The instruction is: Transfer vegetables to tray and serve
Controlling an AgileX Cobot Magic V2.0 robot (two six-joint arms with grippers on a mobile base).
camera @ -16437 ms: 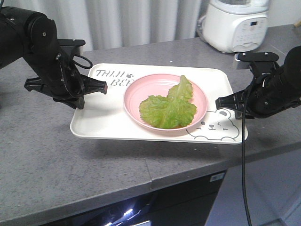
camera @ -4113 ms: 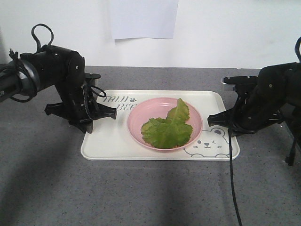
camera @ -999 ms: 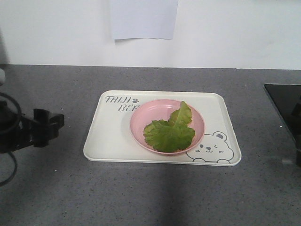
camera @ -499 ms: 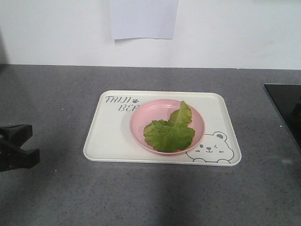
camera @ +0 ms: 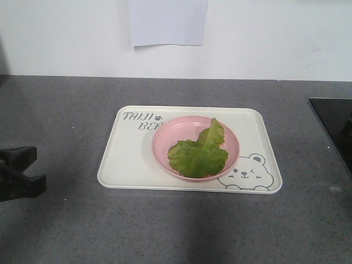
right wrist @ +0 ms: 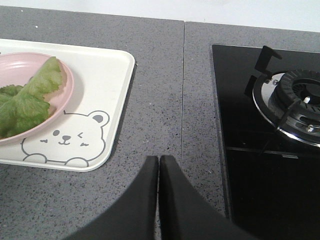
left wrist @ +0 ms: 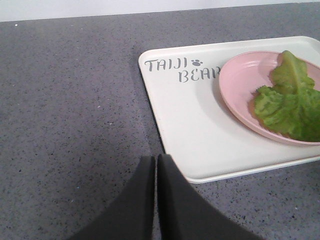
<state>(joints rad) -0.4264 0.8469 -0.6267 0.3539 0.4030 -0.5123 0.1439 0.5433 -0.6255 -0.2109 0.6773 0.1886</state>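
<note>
A kitchen: a grey speckled stone countertop (camera: 66, 110) meets a black glass hob (right wrist: 260, 150) with a gas burner (right wrist: 295, 102) at frame right.

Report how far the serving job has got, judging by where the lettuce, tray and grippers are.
Done: the lettuce lies in the pink plate on the tray, which rests flat on the counter. In hand: nothing; the left gripper and right gripper are shut, empty, off the tray. Nothing visibly left.
</note>
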